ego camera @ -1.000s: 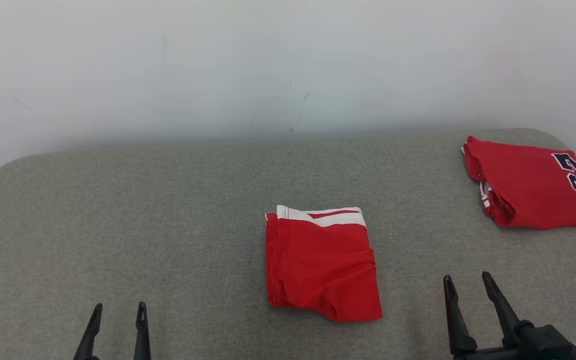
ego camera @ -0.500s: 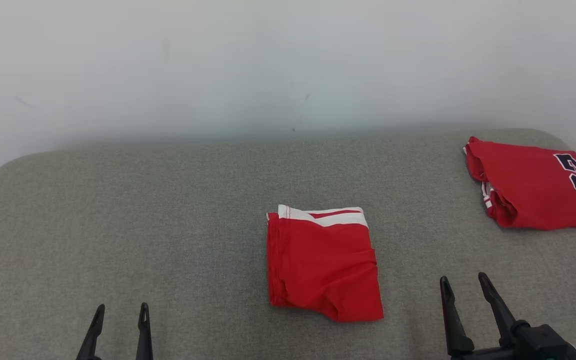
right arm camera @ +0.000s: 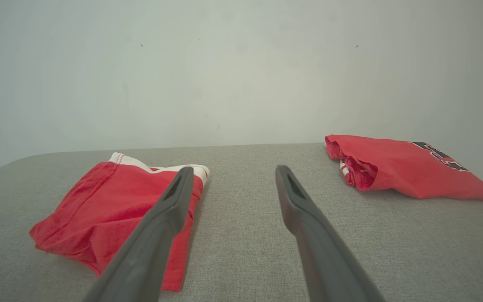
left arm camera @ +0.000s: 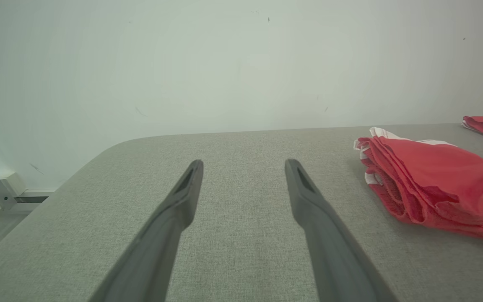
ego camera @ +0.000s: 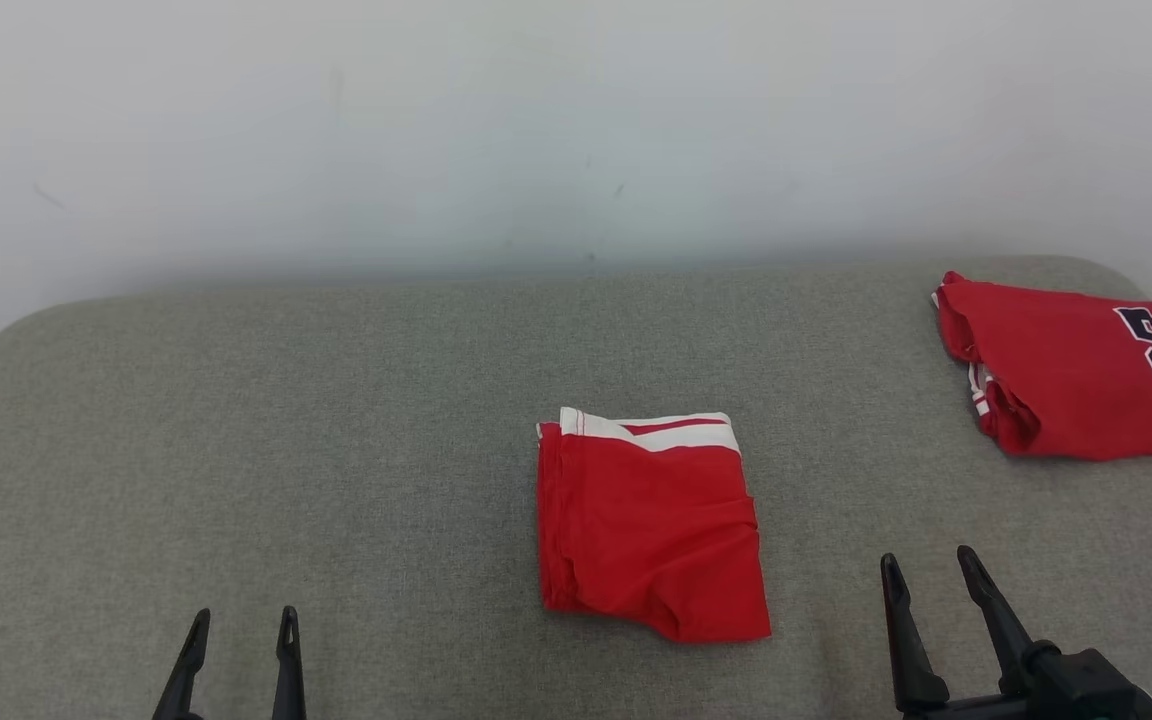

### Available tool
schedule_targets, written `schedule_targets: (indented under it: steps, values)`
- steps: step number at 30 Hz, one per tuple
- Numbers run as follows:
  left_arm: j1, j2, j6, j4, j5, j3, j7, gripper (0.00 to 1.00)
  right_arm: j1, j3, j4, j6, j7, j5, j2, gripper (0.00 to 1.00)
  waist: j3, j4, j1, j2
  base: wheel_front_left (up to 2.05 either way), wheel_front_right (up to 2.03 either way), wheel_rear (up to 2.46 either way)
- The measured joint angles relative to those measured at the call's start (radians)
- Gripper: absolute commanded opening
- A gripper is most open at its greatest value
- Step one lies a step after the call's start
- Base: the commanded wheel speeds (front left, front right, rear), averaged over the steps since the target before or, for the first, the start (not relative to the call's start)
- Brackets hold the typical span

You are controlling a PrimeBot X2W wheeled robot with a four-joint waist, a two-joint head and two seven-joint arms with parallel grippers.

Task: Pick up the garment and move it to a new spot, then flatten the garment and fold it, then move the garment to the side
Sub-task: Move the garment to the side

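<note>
At the table (ego camera: 236, 400) centre lies the folded garment (ego camera: 651, 530), open surface all round; left claw (ego camera: 243, 612) and right claw (ego camera: 927, 556) stand apart; a jersey (ego camera: 1066, 380) hugs the right edge.

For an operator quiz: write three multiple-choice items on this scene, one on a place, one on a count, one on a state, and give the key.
1. Where on the grey surface does the numbered red garment lie?
A. far right, near the back
B. far left
C. at the centre

2. How many red garments lie on the surface?
A. one
B. two
C. three

3. How do the left gripper and right gripper stand?
A. both shut on cloth
B. one open, one shut
C. both open, holding nothing

Key:
1 A, it lies at the head view's right edge.
2 B, the numbered one plus the folded white-banded garment at the centre.
3 C, each pair of fingers is spread and touches no cloth.
</note>
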Motion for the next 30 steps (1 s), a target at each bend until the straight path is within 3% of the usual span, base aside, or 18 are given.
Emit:
schedule_targets:
  steps: [17,30]
  values:
    - [-0.011,0.000,0.006,0.003,-0.004,-0.019,0.000,1.00,-0.053,0.017,0.027,0.000,0.000,0.001,-0.023,1.00,0.025,0.021,0.0000,0.0000,0.00,0.00,0.00]
    - [-0.101,-0.016,-0.003,0.024,-0.008,-0.050,0.000,1.00,-0.370,0.130,0.352,0.000,0.069,0.051,-0.104,1.00,0.100,0.093,0.0001,0.0001,0.00,0.00,0.00]
